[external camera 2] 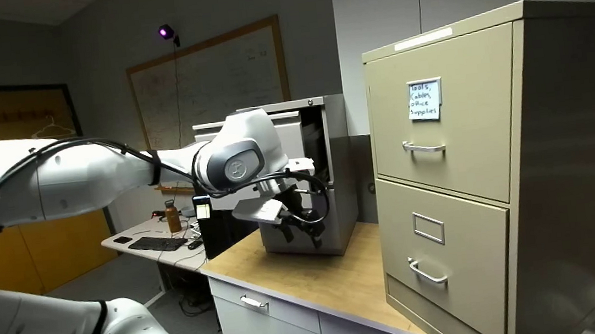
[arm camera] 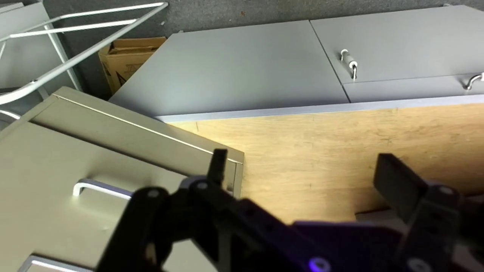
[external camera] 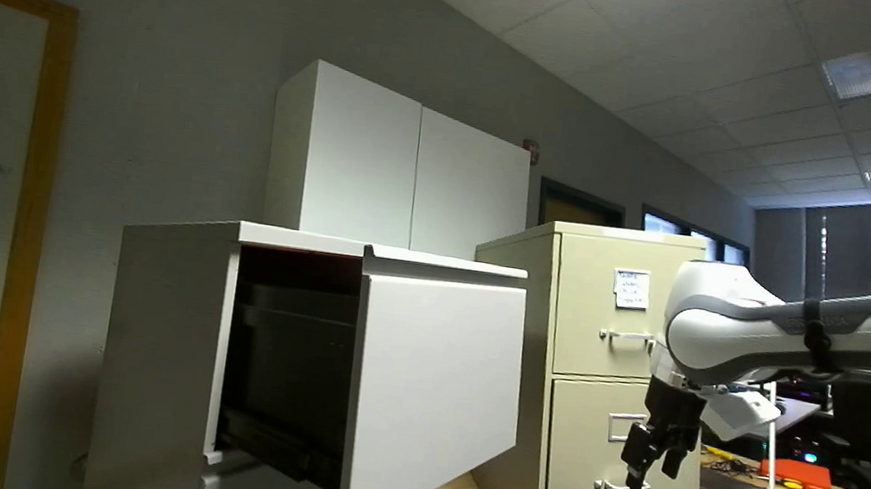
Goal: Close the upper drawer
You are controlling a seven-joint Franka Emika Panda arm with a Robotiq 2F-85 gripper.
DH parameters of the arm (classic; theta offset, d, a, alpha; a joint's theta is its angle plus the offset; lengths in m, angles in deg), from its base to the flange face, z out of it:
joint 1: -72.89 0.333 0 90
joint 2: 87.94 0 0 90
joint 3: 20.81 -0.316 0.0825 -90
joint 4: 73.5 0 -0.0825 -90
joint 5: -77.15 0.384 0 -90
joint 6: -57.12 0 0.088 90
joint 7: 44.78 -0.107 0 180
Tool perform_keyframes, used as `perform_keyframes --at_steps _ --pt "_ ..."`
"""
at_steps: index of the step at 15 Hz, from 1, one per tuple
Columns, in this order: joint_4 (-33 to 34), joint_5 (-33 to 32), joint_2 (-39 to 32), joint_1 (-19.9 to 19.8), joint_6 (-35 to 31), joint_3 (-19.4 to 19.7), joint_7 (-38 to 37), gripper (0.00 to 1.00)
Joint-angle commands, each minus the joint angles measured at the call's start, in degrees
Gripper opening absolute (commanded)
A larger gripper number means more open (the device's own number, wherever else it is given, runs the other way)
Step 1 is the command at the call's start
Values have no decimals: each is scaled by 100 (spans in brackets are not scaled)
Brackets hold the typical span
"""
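Note:
The upper drawer [external camera: 434, 394] is the top drawer of a pale grey-white metal cabinet [external camera: 155, 360]. It is pulled far out, and its dark interior shows between its flat front and the cabinet body. In an exterior view the drawer front [external camera 2: 293, 134] is partly hidden behind the arm. My gripper [external camera: 652, 477] is in front of the beige filing cabinet, apart from the drawer front. It also shows in the other exterior picture [external camera 2: 302, 238], low, over the counter. In the wrist view the fingers [arm camera: 302, 155] are wide apart with nothing between them. The drawer front is not identifiable there.
A beige filing cabinet [external camera 2: 453, 173] with handled drawers stands beside the grey cabinet; both rest on a wooden counter [arm camera: 302, 132]. A white two-door wall cabinet [external camera: 363, 161] hangs behind. A white rail frame [external camera: 768, 476] stands near the arm.

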Motion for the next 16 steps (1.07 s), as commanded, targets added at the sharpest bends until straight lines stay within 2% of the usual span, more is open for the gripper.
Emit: perform_keyframes --at_steps 1,4,5,6,14,16 --pt "90 193 142 204 -31 -161 -27 100" --pt "179 427 366 482 -59 -272 49 100" --pt "209 498 434 566 -100 -321 30 89" --pt "233 568 502 647 -149 -371 4 73" --pt "298 1203 795 1219 -1116 -651 -171 12" --pt "413 1362 684 1366 -1354 -769 -240 1"
